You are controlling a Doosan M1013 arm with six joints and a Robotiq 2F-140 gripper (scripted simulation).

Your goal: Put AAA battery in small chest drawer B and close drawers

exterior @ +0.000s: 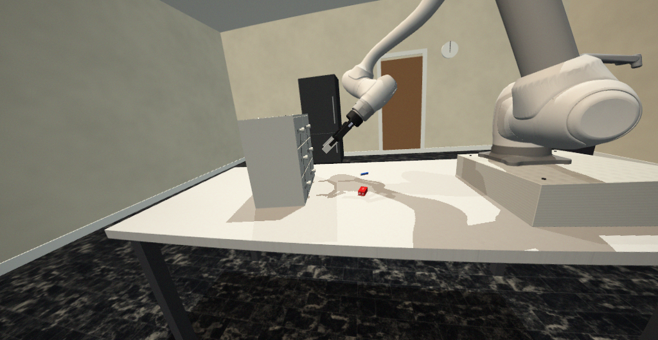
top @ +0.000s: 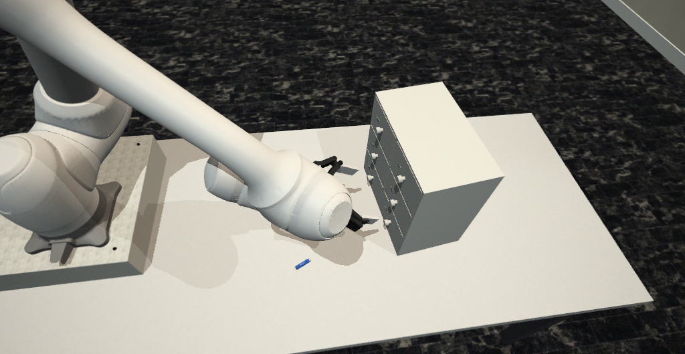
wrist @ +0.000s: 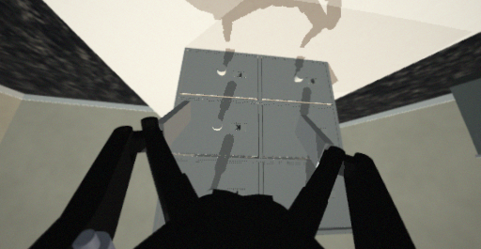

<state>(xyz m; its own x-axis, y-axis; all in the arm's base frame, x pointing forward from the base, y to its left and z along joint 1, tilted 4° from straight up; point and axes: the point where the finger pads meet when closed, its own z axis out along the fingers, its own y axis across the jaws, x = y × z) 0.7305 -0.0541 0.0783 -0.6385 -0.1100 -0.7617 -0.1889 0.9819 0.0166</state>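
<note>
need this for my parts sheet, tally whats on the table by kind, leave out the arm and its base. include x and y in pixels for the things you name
Chest of drawers [top: 462, 213] [exterior: 274, 162] [wrist: 287, 129]: 1
Blue battery [top: 302, 264] [exterior: 364, 173]: 1
Red block [exterior: 362, 191]: 1
Total: 3

- Indoor room, part robot lab, part kitchen; the exact kind is unclear.
- Exterior view, from its centre: a tall black fridge [exterior: 318, 101] with upright handles at 12 o'clock suggests a kitchen.
- At 2 o'clock, a brown door [exterior: 401, 103] in a white frame; a round wall clock [exterior: 449, 49] between 1 and 2.
- At 3 o'clock, a large white robot arm [top: 167, 93] [exterior: 538, 20] on a block [top: 149, 208] [exterior: 597, 204] atop a white table [top: 479, 280] [exterior: 184, 213] [wrist: 141, 25] suggests a lab.
- Beige walls, dark mottled floor.
</note>
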